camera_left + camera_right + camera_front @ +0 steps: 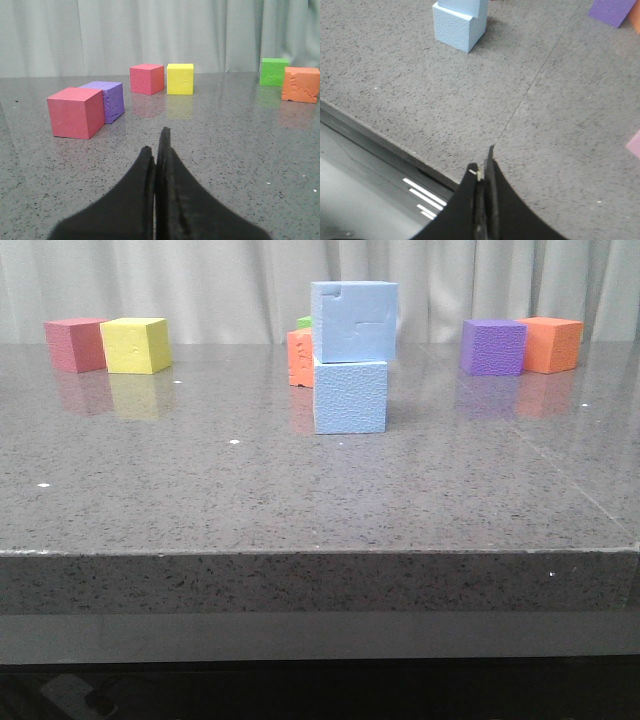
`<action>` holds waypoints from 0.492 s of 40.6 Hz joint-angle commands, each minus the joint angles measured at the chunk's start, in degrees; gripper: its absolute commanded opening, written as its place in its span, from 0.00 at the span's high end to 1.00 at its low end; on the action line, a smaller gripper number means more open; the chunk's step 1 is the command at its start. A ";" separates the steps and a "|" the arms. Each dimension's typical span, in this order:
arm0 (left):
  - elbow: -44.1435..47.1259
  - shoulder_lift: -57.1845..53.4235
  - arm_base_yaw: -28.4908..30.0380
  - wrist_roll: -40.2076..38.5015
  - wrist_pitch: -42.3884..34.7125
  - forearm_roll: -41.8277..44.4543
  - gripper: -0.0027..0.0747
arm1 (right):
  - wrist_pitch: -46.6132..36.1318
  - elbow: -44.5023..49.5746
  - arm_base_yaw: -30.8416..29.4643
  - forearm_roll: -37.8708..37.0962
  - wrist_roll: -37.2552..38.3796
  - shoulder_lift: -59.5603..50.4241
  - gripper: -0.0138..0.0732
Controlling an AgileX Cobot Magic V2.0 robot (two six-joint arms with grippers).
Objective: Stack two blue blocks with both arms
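Speckled grey worktop [200, 500] before pale curtain [200, 280]; blue blocks [350, 395] stacked; left fingers [150, 175] and right fingers [491, 200] clenched, empty.

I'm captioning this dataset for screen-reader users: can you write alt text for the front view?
Two blue blocks stand stacked at the middle of a grey stone table, the notched upper block resting on the lower block. Behind the stack are an orange cube and a sliver of green; a red cube and yellow cube sit far left, a purple cube and another orange cube far right.

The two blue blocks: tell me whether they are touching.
Touching. The front view shows the notched blue block resting directly on the lower blue block, no gap between them.
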 commanded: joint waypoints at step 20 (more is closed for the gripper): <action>0.05 -1.04 0.02 -0.17 -4.83 -0.53 0.99 | -26.49 28.50 -19.80 -2.81 -0.41 -27.89 0.99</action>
